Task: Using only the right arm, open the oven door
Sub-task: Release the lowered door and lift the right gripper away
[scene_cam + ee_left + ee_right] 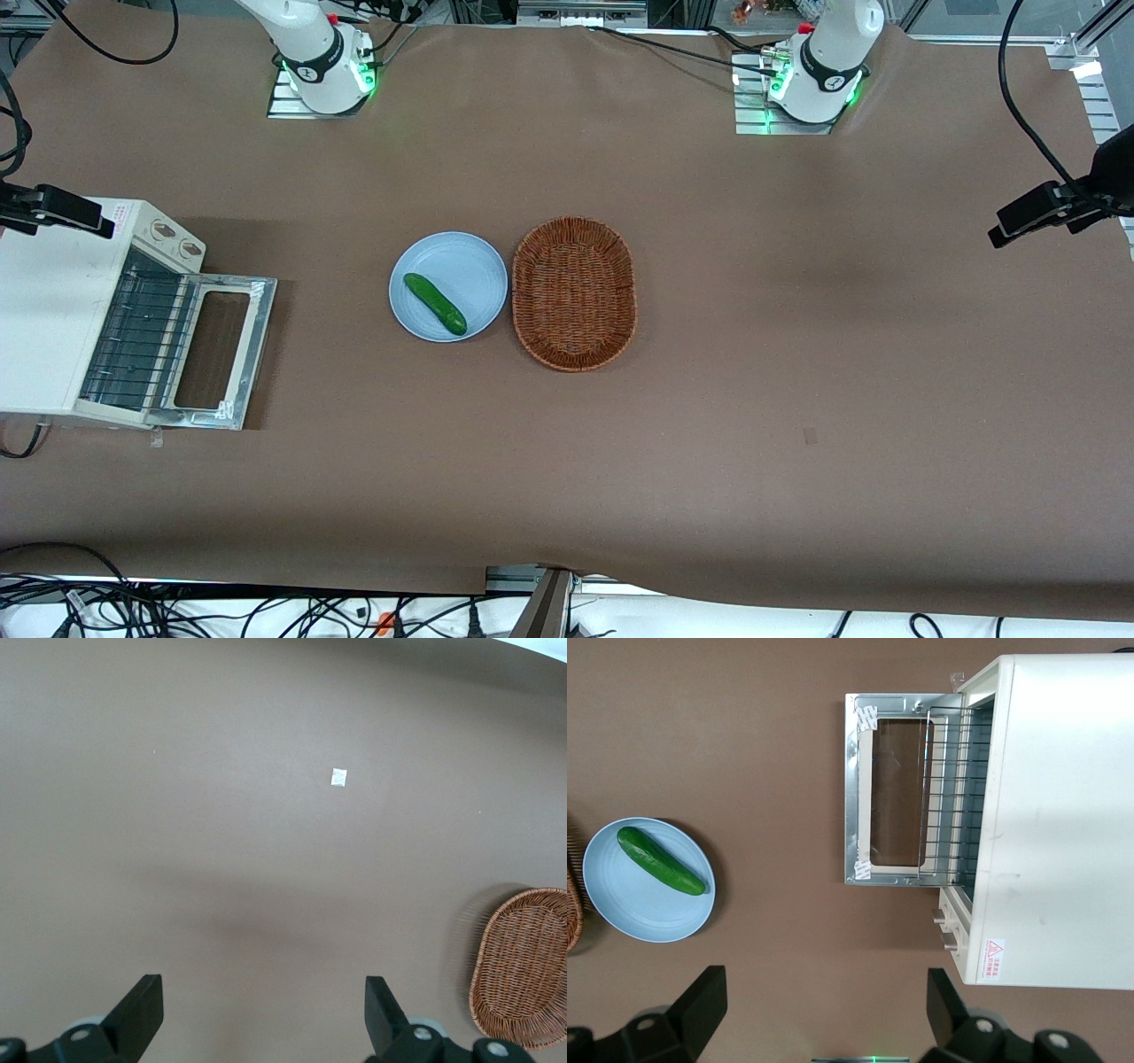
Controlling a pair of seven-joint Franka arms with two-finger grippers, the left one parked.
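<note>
The cream-white toaster oven (44, 310) stands at the working arm's end of the table. Its oven door (257, 346) is swung fully down and lies flat on the brown cloth, glass window facing up, with the wire rack (133, 341) exposed inside. In the right wrist view the oven door (890, 788) and the oven (1063, 806) are seen from high above. My right gripper (824, 988) hangs open well above the table, holding nothing, away from the door. Both arms' bases show in the front view.
A light blue plate (425, 257) carrying a green cucumber (434, 303) sits mid-table, beside a wicker basket (574, 292). The oven's two-knob panel (173, 239) faces sideways beside the door. Black grippers hang above both table ends.
</note>
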